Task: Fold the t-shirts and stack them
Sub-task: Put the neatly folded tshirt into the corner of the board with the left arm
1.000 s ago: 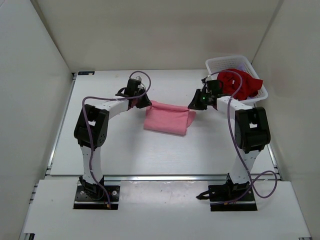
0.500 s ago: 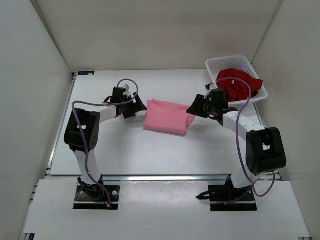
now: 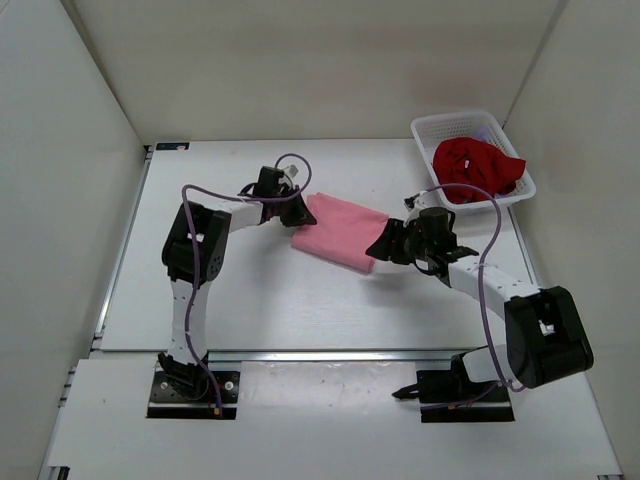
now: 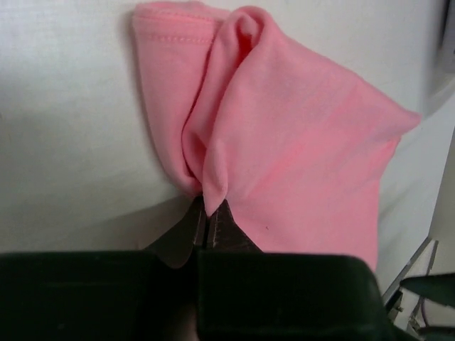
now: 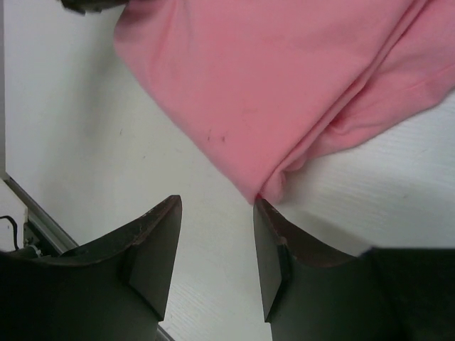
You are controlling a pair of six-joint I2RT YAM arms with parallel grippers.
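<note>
A folded pink t-shirt (image 3: 340, 228) lies on the white table near its middle, slightly askew. My left gripper (image 3: 298, 210) is at its left edge and is shut on a pinched fold of the pink fabric (image 4: 213, 181), which puckers up just above the closed tips (image 4: 208, 207). My right gripper (image 3: 378, 243) stands open at the shirt's near right corner. In the right wrist view the gap (image 5: 217, 202) holds only bare table, and one fingertip (image 5: 264, 213) touches the pink corner (image 5: 274, 186). A dark red t-shirt (image 3: 475, 165) is heaped in the basket.
The white mesh basket (image 3: 455, 122) stands at the far right corner of the table, with the red shirt hanging over its rim. White walls close in the table on the left, back and right. A metal rail (image 3: 330, 354) runs along the near edge.
The left gripper opened and drew off to the left, then came back and shut on the pink shirt's left edge. The right gripper opened and slid nearer along the right edge. The shirt has turned slightly.
</note>
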